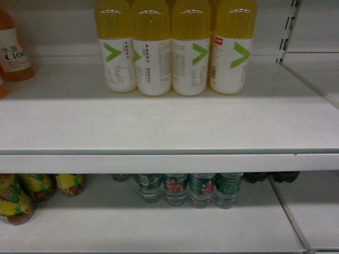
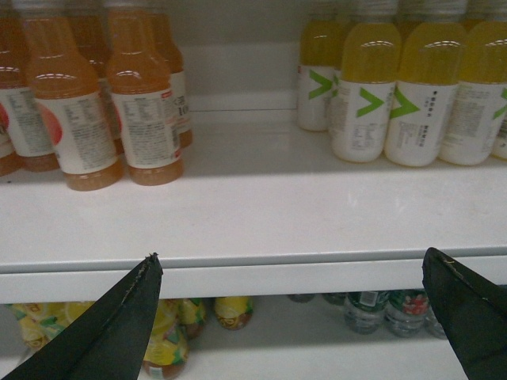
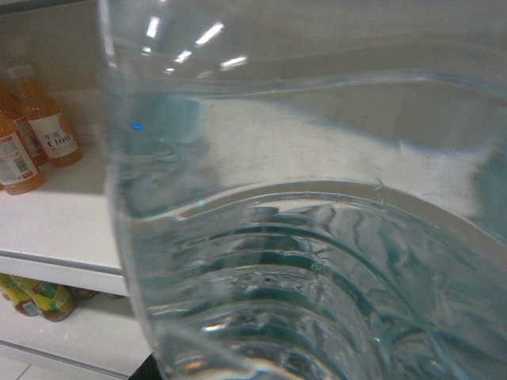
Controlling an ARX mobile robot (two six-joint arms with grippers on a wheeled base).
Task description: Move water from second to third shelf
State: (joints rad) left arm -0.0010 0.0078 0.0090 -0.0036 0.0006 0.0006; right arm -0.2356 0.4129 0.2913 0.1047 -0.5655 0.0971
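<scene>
Filling the right wrist view, a clear ribbed plastic water bottle (image 3: pixel 317 237) — right grip unseen, cannot tell. Left gripper (image 2: pixel 293 317) splayed, empty. Advise lowering upright onto the white shelf (image 1: pixel 169 127).

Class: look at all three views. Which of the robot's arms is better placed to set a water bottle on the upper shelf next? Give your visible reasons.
Right. A clear ribbed water bottle fills the right wrist view, apparently already held there. The left gripper is open and empty, facing the upper shelf edge.
</scene>
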